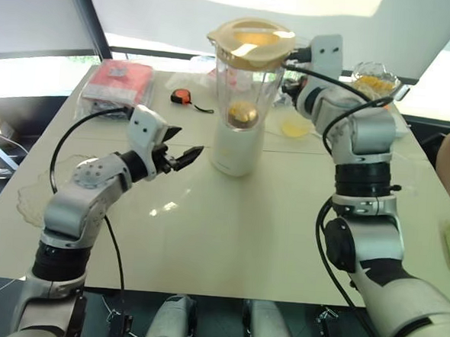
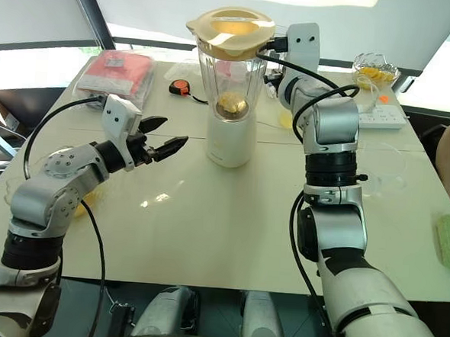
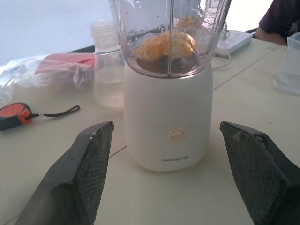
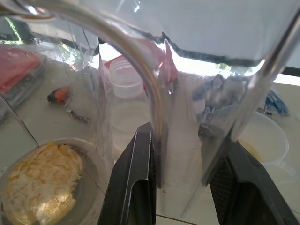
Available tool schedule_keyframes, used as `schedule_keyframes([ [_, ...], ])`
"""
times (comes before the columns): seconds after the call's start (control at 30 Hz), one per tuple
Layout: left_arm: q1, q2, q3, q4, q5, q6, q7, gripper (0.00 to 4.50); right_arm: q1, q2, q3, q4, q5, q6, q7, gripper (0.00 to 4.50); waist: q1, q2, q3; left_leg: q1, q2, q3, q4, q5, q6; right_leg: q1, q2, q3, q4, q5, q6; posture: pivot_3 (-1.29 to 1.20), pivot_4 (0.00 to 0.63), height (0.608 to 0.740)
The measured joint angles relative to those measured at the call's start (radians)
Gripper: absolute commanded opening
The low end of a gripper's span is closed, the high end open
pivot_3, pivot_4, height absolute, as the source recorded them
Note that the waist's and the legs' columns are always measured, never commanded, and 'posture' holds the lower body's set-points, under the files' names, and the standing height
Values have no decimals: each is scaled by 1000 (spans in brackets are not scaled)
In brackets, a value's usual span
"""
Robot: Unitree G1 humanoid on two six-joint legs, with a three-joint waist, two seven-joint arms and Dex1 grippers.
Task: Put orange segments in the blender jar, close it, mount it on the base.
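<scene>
Clear plastic walls of the blender jar [image 1: 245,86] rise from the base [image 1: 236,148], which stands near the middle of the table [image 1: 228,237]. The jar already sits on the white cylinder, a pale yellow lid [image 1: 251,42] covers its mouth, and the orange segments [image 3: 165,45] lie heaped at the bottom over the dark blade hub. Judging by that, loading and closing look done, and the step in hand is the mounting itself, either seating the jar or letting it go.

The right gripper [image 4: 180,176] is clamped on the jar's handle [image 4: 180,140], one black finger on each side of the clear bar. The left gripper [image 1: 178,155] hovers beside the base on the robot's left, apart from it, its two fingers spread wide and holding nothing.

The next move calls for a check that the jar is fully seated and locked; I cannot tell that from here, since the joint between jar and base is hidden by the plastic's glare. If it is seated, the right fingers need to part and draw back without tugging the handle, which could tip the tall, top-heavy stack.

As for writing, the base carries a small grey brand name under its round button [image 3: 176,135]; it seems to read "Joyoung", but the letters are too small to be sure.
</scene>
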Motion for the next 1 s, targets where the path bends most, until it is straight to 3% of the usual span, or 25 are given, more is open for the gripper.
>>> schedule_keyframes([
  [0.53, 0, -12, -1, 0, 13, -1, 2, 3772, 37, 44, -11, -100, -3, 59, -71, 914, -2, -1, 0, 1, 0, 0, 0, 0, 0, 0, 0, 0, 0, 0, 0, 0, 150, 740],
  [0.7, 0, -13, -3, 1, 13, -1, 1, 3824, 102, 41, 38, -38, -29, 112, -65, 3256, -1, -3, 0, -1, 0, 0, 0, 0, 0, 0, 0, -1, -1, -1, -1, 0, 150, 740],
  [1.0, -8, -15, -10, 15, 13, -1, -3, 3824, 166, -33, 95, -95, -79, 117, -30, 3256, -1, -2, 1, -8, 0, 0, -3, 0, 0, -8, 0, -1, -2, 0, 0, 0, 150, 740],
])
